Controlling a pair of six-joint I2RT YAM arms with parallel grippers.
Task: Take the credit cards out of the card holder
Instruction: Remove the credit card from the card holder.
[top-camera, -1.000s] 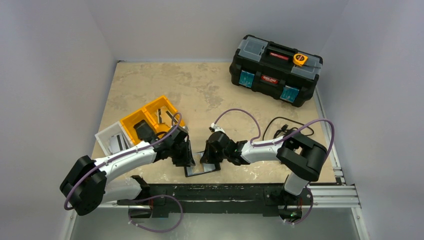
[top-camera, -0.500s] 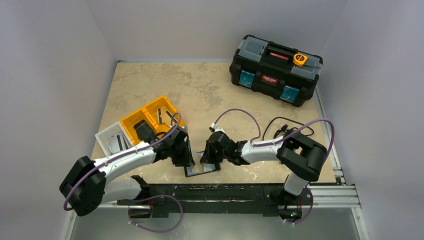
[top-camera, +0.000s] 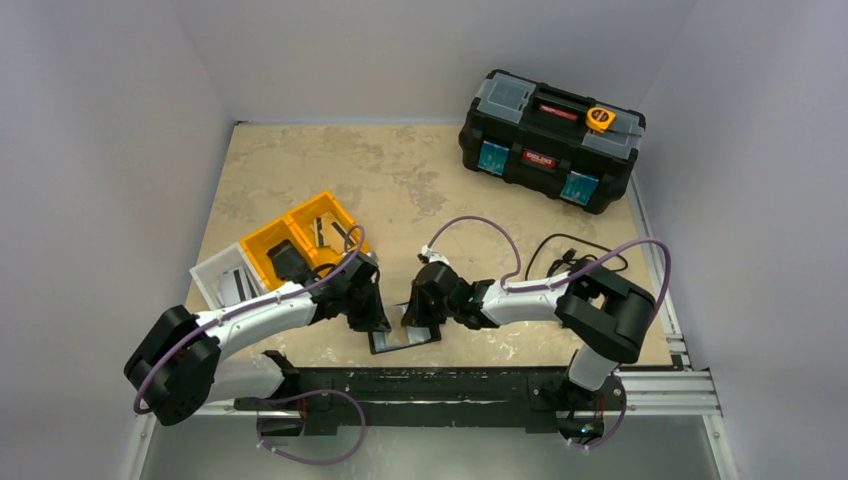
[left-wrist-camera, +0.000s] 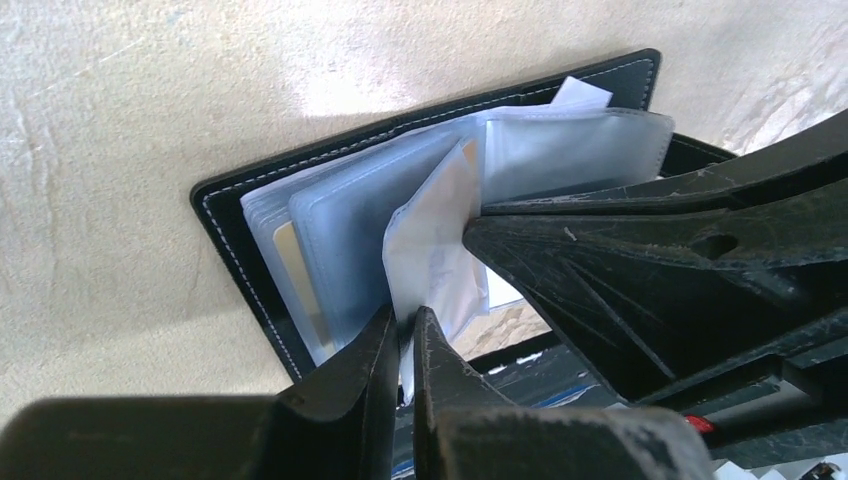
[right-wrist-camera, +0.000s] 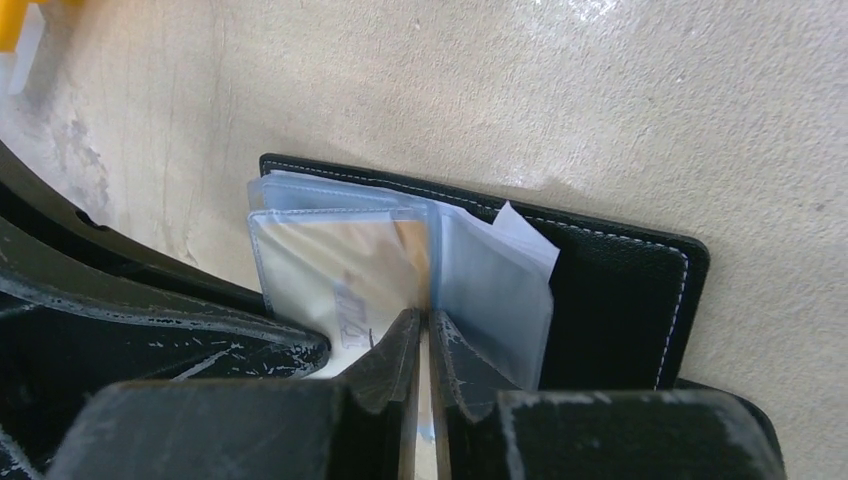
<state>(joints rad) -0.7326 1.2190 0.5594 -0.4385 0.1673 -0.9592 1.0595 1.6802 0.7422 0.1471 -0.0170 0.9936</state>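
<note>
On the counter (top-camera: 400, 170), near its front edge, the card holder (top-camera: 405, 338) lies open between the two arms. The left hand (left-wrist-camera: 407, 335) and right hand (right-wrist-camera: 425, 335) each pinch one leaf of its clear sleeves (left-wrist-camera: 340, 225) from opposite sides. One of the credit cards (left-wrist-camera: 297, 280) shows as a tan edge inside a sleeve.

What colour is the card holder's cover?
The card holder is black with pale stitching; right wrist view.
</note>
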